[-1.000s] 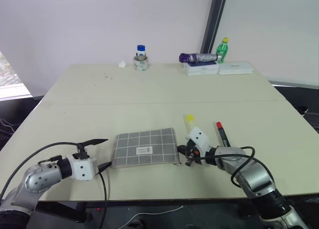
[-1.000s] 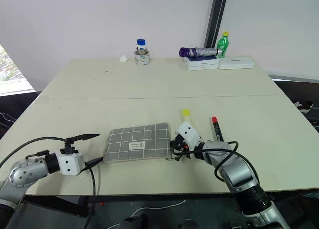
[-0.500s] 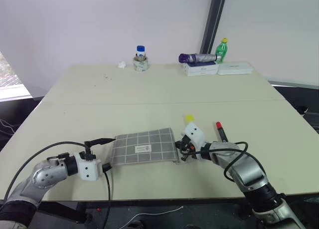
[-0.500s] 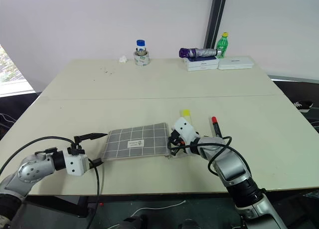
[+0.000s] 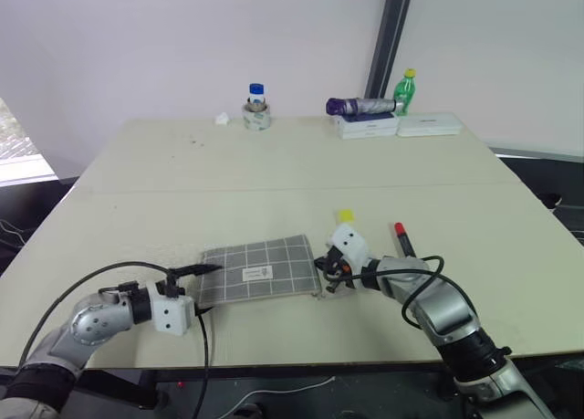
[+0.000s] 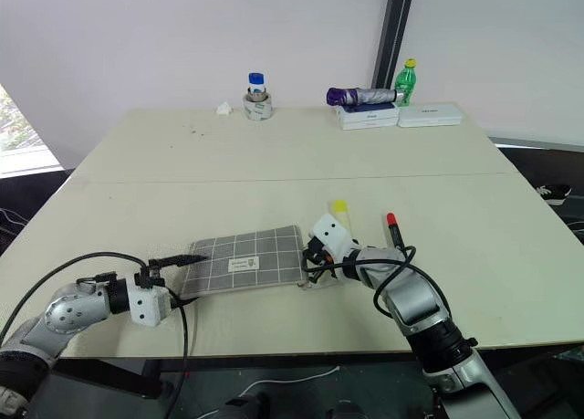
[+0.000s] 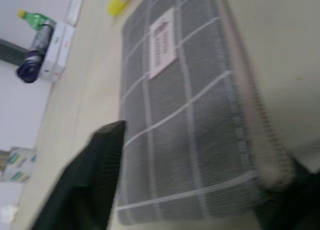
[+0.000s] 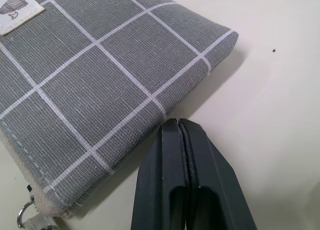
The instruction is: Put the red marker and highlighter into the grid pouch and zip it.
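The pouch point(image 5: 259, 274), lower centre, looks soft and floppy; grip its ends. Left gripper point(image 5: 203, 286) jaws straddle its end; right gripper point(image 5: 325, 277) jaws clenched empty.

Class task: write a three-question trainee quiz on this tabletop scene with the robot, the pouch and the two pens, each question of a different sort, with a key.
1. True or false: the red marker is inside the grid pouch.
2. Which gripper has its fingers pressed together? A. left gripper B. right gripper
3. Fill in: the highlighter lies between the pouch and the ____.

Key: 1. False, it lies on the table. 2. B. 3. Red marker.
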